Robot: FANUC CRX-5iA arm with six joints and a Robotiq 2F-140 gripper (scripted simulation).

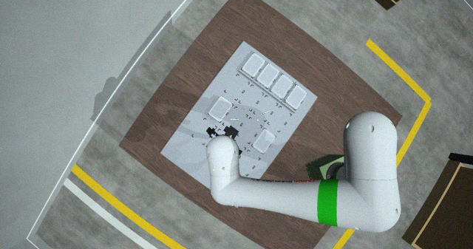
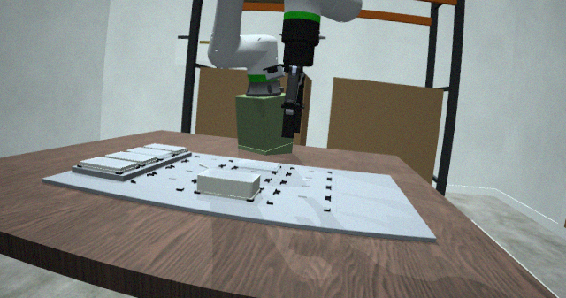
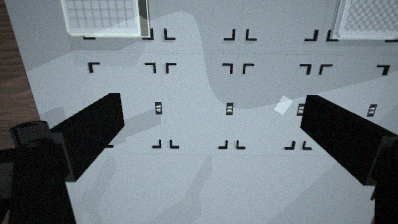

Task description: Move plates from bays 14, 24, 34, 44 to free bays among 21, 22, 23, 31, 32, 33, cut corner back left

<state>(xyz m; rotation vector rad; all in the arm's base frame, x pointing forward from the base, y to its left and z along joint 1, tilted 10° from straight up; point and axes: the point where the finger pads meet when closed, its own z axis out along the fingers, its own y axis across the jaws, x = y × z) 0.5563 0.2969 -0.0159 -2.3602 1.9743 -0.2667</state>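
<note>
The gripper [image 1: 222, 132] [image 2: 291, 132] [image 3: 212, 110] hung wide open and empty over the deck [image 1: 185, 151] [image 2: 376, 210] [image 3: 150, 200], all four plates [image 1: 267, 75] [image 2: 108, 164] were in column 4, and the first pick presumably required to travel there.

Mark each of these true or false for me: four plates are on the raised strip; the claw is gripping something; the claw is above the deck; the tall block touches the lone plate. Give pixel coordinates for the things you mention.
Four plates [image 1: 267, 76] [image 2: 108, 164] sit on the raised strip [image 1: 265, 89] [image 2: 99, 174]. True.
The claw [image 1: 221, 131] [image 2: 290, 135] [image 3: 212, 110] is gripping something. False: it is open, holding nothing.
The claw is above the deck [image 1: 185, 149] [image 2: 376, 210] [image 3: 240, 190]. True.
The tall block [image 1: 220, 108] [image 2: 227, 185] [image 3: 102, 17] touches the lone plate [image 1: 264, 140] [image 2: 258, 164] [image 3: 370, 19]. False: they stand apart.
</note>
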